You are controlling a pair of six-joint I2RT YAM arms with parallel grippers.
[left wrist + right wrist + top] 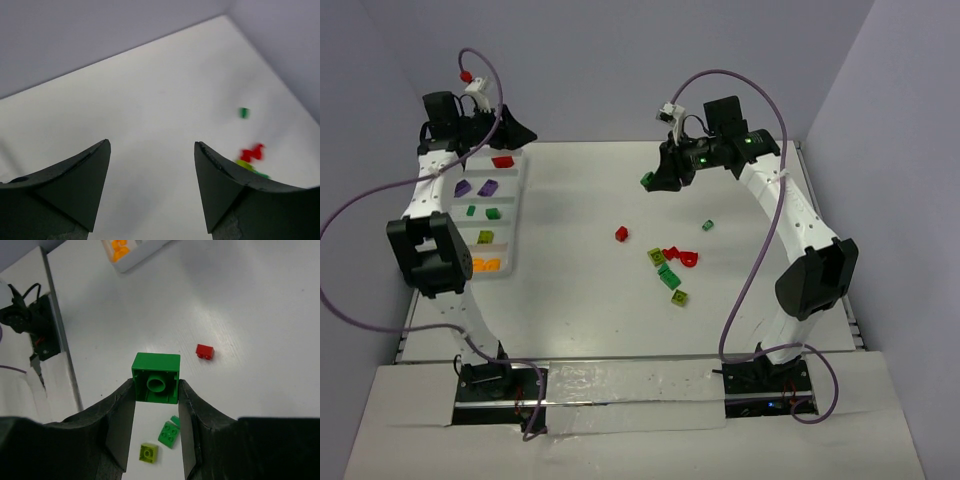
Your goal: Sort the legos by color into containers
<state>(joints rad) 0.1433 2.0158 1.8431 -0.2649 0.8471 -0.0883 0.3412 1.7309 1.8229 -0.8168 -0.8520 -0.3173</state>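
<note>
Right wrist view: the right gripper (156, 394) pinches a green brick (156, 372). The left gripper (152, 150) is wide open, holding nothing

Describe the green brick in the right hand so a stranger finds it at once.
Look at the right arm's black hand, hanging above the far part of the white table. Pinched between its two fingers is a green square plastic brick, hollow underside facing the wrist camera. Unlike the other loose bricks, it does not lie on the table.
</note>
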